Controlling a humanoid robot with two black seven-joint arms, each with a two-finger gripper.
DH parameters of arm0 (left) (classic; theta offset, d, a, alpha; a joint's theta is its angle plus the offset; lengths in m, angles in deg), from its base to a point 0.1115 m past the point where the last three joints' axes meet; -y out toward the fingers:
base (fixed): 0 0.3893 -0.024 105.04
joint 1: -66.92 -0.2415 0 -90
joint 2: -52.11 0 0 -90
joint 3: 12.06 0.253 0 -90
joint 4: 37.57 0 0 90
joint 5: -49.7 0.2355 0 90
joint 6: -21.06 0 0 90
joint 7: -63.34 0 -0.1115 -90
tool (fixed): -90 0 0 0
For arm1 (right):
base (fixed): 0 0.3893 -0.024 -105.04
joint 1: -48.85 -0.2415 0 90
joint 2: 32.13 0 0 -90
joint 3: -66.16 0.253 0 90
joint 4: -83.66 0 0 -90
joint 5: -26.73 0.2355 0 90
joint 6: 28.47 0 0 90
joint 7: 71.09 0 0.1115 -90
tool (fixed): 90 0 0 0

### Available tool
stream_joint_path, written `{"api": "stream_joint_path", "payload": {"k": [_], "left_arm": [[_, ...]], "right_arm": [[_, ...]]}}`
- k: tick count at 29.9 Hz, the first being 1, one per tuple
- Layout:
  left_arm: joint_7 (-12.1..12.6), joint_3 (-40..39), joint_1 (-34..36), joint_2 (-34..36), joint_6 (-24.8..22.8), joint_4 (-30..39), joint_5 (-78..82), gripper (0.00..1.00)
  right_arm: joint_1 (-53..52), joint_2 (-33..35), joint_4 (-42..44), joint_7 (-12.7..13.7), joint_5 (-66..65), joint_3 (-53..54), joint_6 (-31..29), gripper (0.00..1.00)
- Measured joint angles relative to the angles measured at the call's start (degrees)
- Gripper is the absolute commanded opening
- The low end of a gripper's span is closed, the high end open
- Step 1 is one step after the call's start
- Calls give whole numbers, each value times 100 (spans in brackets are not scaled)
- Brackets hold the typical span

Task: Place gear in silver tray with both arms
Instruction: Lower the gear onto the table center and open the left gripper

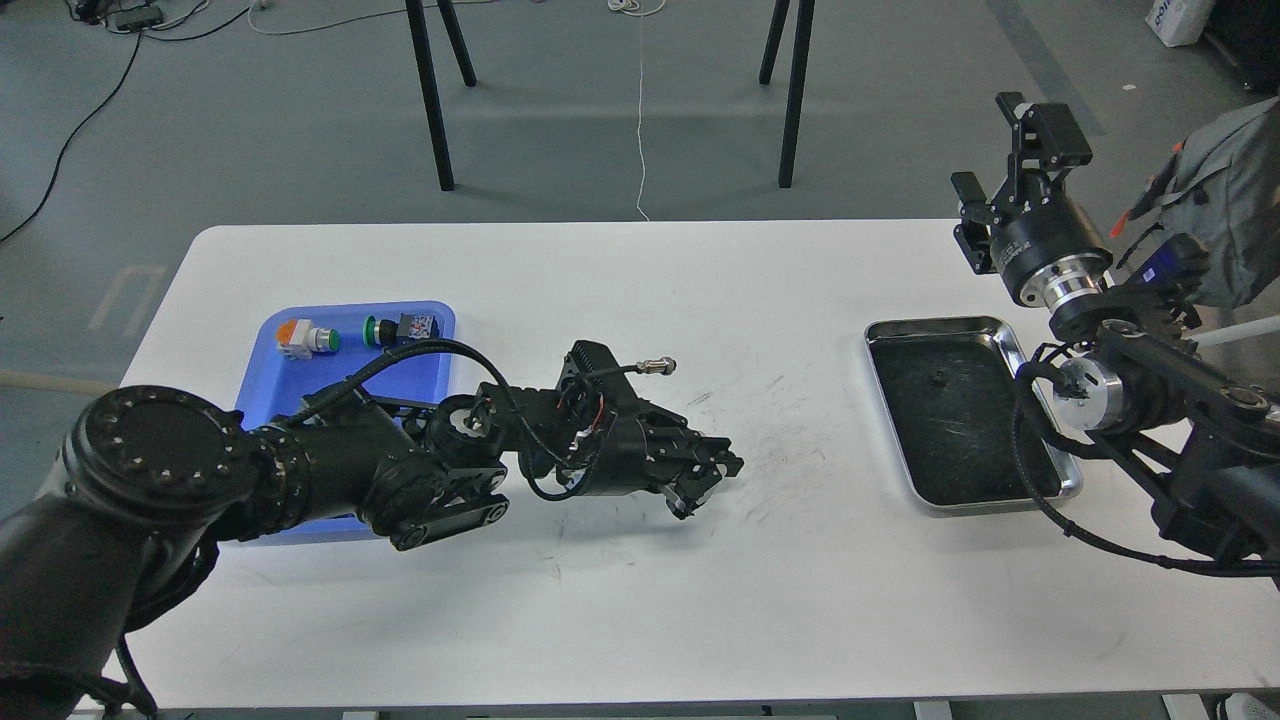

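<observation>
The silver tray [975,503] lies at the table's right, with a dark scratched bottom. A small dark piece [937,378] sits in its far half; I cannot tell if it is the gear. My left gripper [712,482] hangs low over the table's middle, pointing right, well left of the tray. Its fingers are dark and close together, and I cannot tell whether they hold anything. My right gripper [1003,160] is raised behind the tray's far right corner, with its fingers spread and nothing between them.
A blue plastic tray [268,368] at the left holds an orange and white button [305,338] and a green button [398,328]; my left arm covers its near part. Scuff marks cover the table's middle. Black stand legs rise behind the table.
</observation>
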Motion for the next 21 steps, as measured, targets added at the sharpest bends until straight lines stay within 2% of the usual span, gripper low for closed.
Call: {"api": "stream_joint_path", "payload": {"k": [15,21], "left_arm": [[1,-308,23,0,-37,22,-98,47],[1,-1164,61,0,-183,-22,-546,58]], "right_arm": [[-57,-2,-1,0,7,-77,0,95],[-83,57,-64,0,32,-91,-54,95]]}}
